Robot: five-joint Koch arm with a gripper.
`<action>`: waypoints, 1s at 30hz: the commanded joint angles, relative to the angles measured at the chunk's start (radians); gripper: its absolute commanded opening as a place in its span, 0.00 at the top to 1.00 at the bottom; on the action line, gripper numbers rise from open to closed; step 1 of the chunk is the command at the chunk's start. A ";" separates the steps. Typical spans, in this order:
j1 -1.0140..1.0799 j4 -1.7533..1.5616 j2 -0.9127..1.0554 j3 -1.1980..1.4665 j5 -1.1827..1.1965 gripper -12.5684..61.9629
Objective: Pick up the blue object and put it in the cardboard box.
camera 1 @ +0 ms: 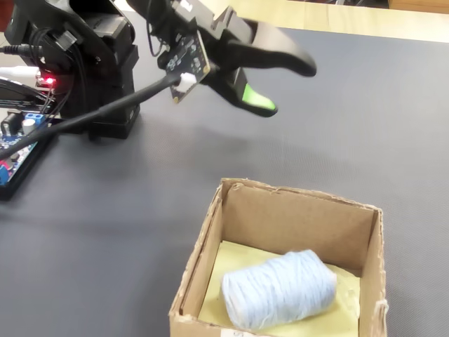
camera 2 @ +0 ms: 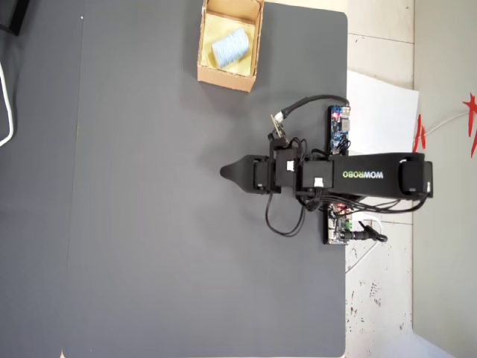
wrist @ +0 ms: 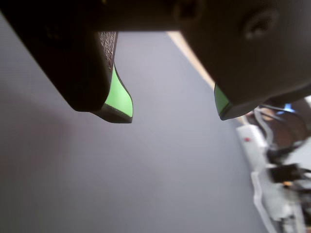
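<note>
The pale blue object (camera 1: 279, 289) lies inside the cardboard box (camera 1: 302, 217), resting on its yellowish floor. From overhead, the blue object (camera 2: 229, 46) and the box (camera 2: 223, 77) sit at the top edge of the dark mat. My gripper (camera 1: 289, 89) hangs in the air above the mat, away from the box, open and holding nothing. In the wrist view the gripper (wrist: 172, 115) shows two green-padded fingers wide apart, with only grey mat between them. Overhead, the gripper (camera 2: 223, 172) points left near the mat's middle.
The arm's base (camera 1: 98, 63) with cables and a lit board stands at the fixed view's top left. Circuit boards (camera 2: 340, 127) and a white sheet (camera 2: 380, 112) lie at the mat's right edge. White hardware and wires (wrist: 272, 179) fill the wrist view's lower right.
</note>
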 commanded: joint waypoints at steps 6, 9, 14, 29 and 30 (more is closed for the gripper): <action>-0.009 -0.104 0.089 0.092 0.080 0.37; -0.009 -0.120 0.089 0.143 0.123 0.37; -0.009 -0.135 0.091 0.210 0.132 0.37; 0.018 -0.021 0.087 0.253 0.126 0.37; 0.018 -0.021 0.087 0.253 0.127 0.37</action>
